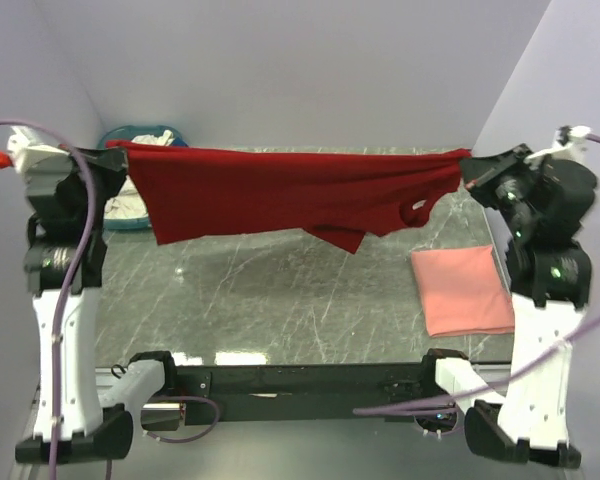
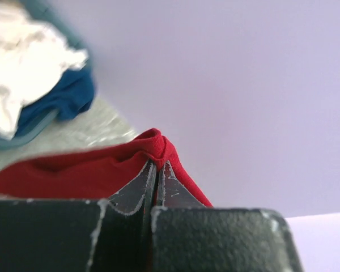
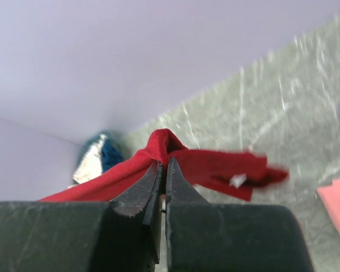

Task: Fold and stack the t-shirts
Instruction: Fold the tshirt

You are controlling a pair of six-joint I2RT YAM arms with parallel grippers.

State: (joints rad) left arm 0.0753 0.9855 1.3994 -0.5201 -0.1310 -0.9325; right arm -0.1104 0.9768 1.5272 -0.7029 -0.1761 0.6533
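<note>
Left gripper (image 2: 157, 165) of mine is pinched shut on a bunched corner of the deep red t-shirt (image 1: 280, 190). The cloth folds over my fingertips, so the spot where the pads meet is hidden. My right gripper (image 3: 164, 164) is closed the same way on the opposite end of that shirt, its tips also buried in a red fold.

Between the two grippers the shirt is stretched in the air above the table (image 1: 280, 300). It sags below my grip line, and one loose part hangs lowest, nearer my right gripper.

Below the right gripper, toward my base, the salmon pink t-shirt (image 1: 465, 290) lies folded flat on the table. My right wrist view catches only its corner, cut off at the edge.

Behind my left gripper sits the teal basket (image 1: 120, 132), mostly covered by the red shirt and my left arm. In it lie cream-white cloth (image 2: 22, 68) and dark blue cloth (image 2: 68, 96), both blurred, and I cannot tell how many shirts are there. One small pale patch (image 3: 236, 180) on the red cloth past my right fingertips is too blurred to identify.
</note>
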